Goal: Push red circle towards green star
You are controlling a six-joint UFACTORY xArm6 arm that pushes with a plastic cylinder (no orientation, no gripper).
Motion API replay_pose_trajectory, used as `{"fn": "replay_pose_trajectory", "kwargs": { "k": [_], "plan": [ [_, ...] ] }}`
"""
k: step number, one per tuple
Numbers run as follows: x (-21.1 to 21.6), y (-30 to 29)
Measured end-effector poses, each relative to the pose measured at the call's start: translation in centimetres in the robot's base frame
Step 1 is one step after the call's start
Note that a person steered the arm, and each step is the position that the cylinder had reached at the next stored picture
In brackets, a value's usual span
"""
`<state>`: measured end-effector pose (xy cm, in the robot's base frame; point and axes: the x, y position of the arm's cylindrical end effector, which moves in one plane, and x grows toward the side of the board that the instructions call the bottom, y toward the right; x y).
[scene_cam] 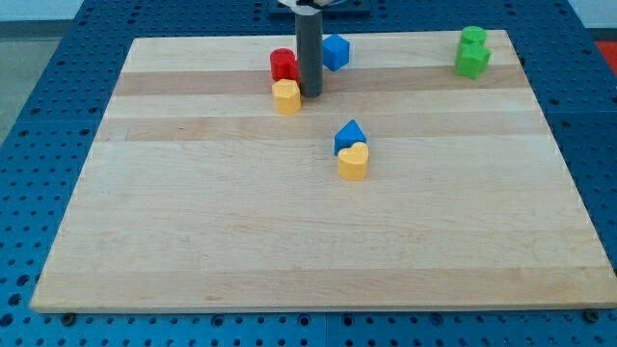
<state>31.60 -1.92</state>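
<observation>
Wooden board point(289, 241): red circle point(282, 65) near tool tip point(310, 93), its left.

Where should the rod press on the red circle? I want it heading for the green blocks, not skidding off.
Press its left side, pushing rightward. The red circle sits at the view's top; the green blocks lie far right. My tip now stands on its right, so it must circle around first.

Robotics lab: wooden board point(318, 241) on blue perforated bench point(39, 116), small coloured blocks.
</observation>
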Motion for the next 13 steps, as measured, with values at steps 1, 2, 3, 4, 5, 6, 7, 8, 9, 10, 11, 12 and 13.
{"fn": "replay_pose_trajectory", "kwargs": {
  "k": [1, 2, 3, 4, 5, 6, 7, 8, 9, 10, 11, 12, 13],
  "plan": [
    [-0.9, -1.0],
    [-2.0, -1.4],
    [-2.5, -1.5],
    [-2.0, -2.0],
    [-1.8, -4.5],
    [-1.8, -8.3],
    [-2.6, -10.1],
    [-4.4, -10.1],
    [-5.9, -9.4],
    [-6.0, -8.0],
    [-6.0, -7.4],
    [-6.0, -6.8],
    [-6.0, -6.6]
  ]
}}
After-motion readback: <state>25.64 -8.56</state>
